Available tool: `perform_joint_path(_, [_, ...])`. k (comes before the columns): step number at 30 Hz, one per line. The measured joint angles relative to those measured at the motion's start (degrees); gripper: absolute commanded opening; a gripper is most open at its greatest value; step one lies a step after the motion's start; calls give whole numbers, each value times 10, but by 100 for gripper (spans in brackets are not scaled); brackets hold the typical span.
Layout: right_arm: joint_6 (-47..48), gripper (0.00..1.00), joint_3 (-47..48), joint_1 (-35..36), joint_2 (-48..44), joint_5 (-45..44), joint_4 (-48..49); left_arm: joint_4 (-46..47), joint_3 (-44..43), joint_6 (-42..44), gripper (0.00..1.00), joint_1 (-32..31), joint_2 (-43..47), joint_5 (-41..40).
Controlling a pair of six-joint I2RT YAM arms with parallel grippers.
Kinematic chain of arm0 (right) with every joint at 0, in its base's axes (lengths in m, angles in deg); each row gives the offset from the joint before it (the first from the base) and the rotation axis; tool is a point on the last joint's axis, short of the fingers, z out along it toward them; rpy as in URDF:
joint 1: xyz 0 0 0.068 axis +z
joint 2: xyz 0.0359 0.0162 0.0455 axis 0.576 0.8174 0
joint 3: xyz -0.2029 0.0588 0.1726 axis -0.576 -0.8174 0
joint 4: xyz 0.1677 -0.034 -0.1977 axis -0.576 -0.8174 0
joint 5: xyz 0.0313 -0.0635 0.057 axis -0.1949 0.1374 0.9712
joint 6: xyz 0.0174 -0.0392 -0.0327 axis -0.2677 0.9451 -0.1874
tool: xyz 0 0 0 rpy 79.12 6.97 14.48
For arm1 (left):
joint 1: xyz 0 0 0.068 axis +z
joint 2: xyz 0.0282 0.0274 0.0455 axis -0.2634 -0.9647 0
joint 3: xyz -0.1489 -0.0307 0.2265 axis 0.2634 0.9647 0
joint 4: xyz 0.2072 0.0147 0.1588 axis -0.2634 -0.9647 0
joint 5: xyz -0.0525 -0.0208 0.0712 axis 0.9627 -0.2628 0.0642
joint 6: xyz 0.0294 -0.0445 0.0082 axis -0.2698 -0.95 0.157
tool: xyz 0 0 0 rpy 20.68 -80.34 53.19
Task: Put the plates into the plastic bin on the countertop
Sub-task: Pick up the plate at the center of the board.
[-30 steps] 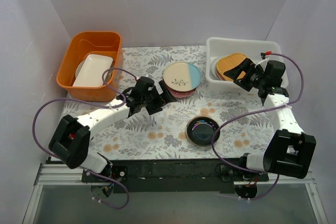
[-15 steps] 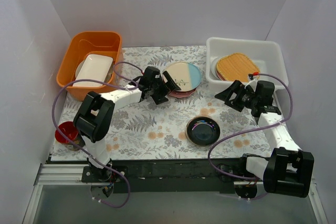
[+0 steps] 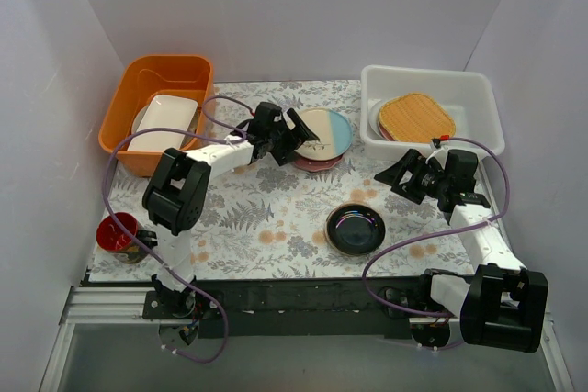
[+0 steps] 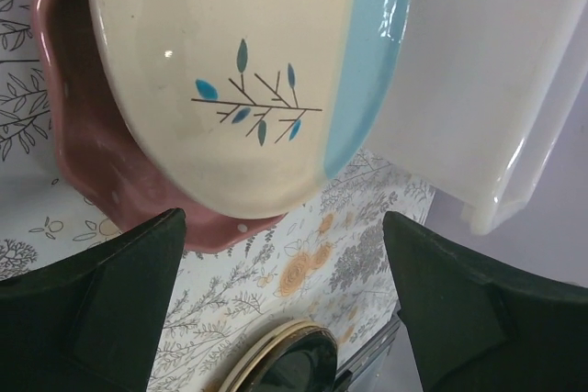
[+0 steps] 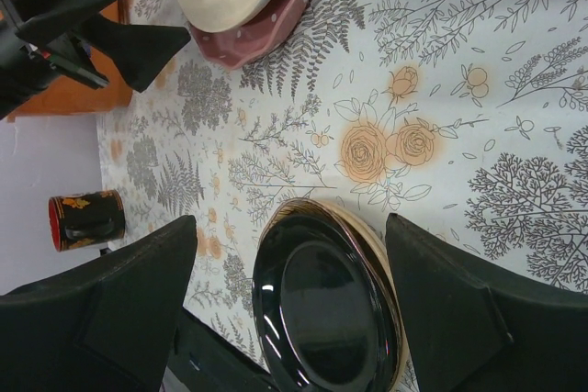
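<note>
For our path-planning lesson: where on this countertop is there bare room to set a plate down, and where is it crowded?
Bare countertop lies between the red cup, the black plate and the orange tub. The plastic bin has bare floor right of the mustard plate. Crowded: the left hand at the cream-and-blue plate, the right hand between black plate and bin.

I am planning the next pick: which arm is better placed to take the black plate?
Right. The right gripper, open, faces the black plate, with the plastic bin on its side. The left gripper is at the cream-and-blue plate.
</note>
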Motion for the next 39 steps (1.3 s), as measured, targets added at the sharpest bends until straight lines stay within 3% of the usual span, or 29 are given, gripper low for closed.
perform_joint_path(10, [0, 90, 0, 0, 0, 0, 1, 10, -2, -3, 85, 0, -36, -5])
perform_joint_path(23, [-1, 89, -3, 0, 0, 5, 3, 111, 23, -60, 71, 0, -65, -29])
perform_joint_path(31, [-5, 89, -3, 0, 0, 8, 6, 176, 57, -99, 35, -1, -80, -47])
perform_joint_path(32, [-5, 89, -3, 0, 1, 8, 7, 188, 65, -107, 23, -1, -80, -47])
perform_joint_path(35, [-5, 89, -3, 0, 2, 8, 10, 217, 88, -128, 5, -1, -81, -49])
perform_joint_path(39, [-5, 89, -3, 0, 2, 8, 14, 259, 96, -163, 0, 3, -81, -49])
